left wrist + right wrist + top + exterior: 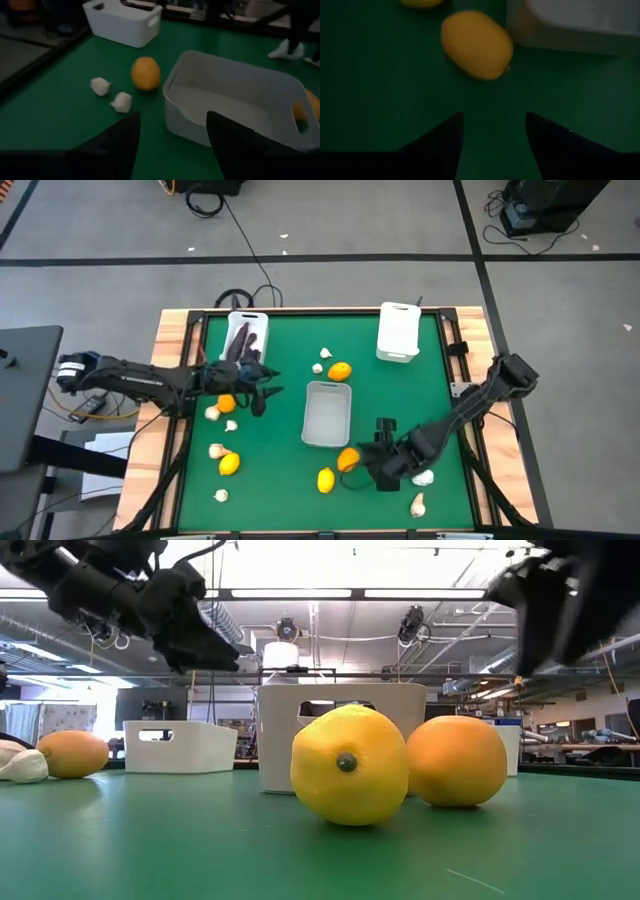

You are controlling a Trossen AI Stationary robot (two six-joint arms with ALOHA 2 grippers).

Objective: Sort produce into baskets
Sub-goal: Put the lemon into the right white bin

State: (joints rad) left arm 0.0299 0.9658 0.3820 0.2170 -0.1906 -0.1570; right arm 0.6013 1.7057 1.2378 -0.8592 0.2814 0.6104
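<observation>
Only the high view shows purple vegetables (243, 337) in the far-left basket (249, 319), while the right gripper (492, 131), jaws parted and empty, hovers just short of an orange citrus (477, 46) beside the middle basket (580, 25) near the table's front edge.

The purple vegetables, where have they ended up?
In the high view the purple vegetables lie inside the far-left basket, at the table's back edge, just beyond the left gripper.
</observation>
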